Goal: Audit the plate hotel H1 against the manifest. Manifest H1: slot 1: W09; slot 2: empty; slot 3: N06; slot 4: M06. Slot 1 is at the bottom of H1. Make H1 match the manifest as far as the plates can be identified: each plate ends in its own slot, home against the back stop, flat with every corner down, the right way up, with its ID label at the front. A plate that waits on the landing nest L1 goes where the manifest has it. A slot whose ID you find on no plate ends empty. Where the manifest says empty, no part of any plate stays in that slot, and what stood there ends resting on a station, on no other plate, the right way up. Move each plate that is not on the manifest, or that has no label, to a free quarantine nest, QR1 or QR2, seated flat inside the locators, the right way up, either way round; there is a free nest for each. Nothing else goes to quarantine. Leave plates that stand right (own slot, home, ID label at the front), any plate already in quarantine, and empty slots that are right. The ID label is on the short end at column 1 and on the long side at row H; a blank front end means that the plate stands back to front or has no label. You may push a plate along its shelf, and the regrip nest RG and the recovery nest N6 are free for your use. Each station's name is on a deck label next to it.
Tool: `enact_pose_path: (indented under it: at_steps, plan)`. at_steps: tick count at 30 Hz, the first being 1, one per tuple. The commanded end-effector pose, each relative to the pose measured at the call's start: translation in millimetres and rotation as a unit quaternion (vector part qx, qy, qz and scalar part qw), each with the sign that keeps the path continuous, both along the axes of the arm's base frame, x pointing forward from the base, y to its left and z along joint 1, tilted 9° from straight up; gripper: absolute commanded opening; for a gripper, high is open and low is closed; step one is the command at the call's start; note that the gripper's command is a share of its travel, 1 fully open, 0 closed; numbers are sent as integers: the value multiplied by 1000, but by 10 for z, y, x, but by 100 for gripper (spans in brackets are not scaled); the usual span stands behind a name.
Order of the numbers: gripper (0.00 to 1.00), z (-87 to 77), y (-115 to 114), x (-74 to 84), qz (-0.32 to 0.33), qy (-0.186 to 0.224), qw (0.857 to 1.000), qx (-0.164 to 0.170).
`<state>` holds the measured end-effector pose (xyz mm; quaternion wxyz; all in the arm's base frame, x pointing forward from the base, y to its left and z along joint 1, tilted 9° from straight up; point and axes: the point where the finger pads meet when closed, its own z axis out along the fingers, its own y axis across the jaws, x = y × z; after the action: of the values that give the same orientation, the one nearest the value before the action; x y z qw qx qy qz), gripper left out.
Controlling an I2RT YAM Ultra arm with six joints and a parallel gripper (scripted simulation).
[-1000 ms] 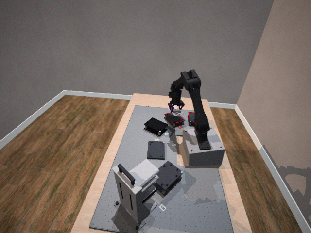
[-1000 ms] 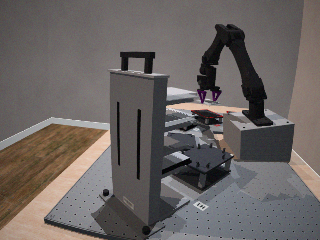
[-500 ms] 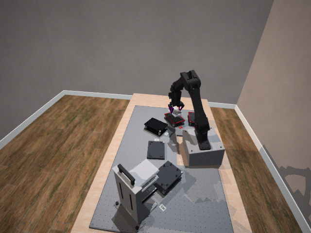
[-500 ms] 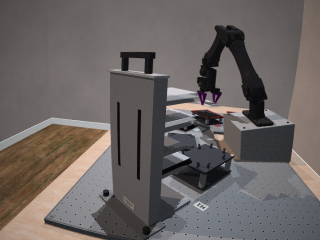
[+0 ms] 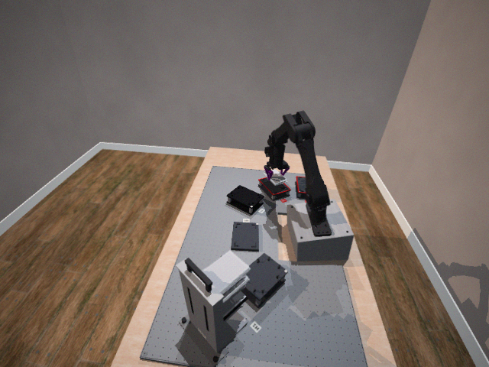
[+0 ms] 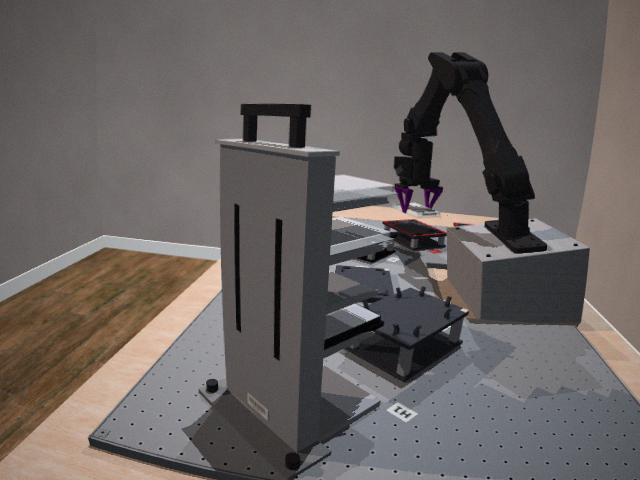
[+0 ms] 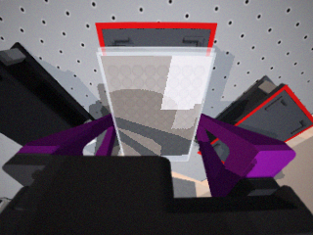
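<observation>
My gripper point(image 5: 276, 171) hangs over the back of the deck, shut on a pale, see-through plate point(image 7: 156, 103) across its short width. I hold the plate a little above a red-edged quarantine nest point(image 5: 274, 188), which also shows in the wrist view point(image 7: 156, 34) and in the exterior view point(image 6: 413, 227). I see no label on the plate. A second red-edged nest point(image 5: 301, 186) lies to the right, partly hidden by the arm. The plate hotel H1 point(image 6: 273, 279) stands at the front with a dark plate point(image 6: 351, 322) sticking out of a low shelf. Its higher shelves point(image 6: 356, 240) are partly hidden.
A raised dark nest with pins point(image 6: 413, 315) stands right in front of the hotel. A black raised nest point(image 5: 244, 198) and a flat dark nest point(image 5: 245, 235) lie left of the arm. The grey robot pedestal point(image 5: 319, 237) stands at the right.
</observation>
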<state>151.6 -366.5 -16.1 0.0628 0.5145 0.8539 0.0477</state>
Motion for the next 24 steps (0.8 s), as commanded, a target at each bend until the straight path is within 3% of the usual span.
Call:
enact_pose_path:
  at_steps: [1,24]
  plan:
    - [86,29,-44,10,-2,-3,1000,-9]
    - [86,-110,-43,32,-2,-3,1000,-9]
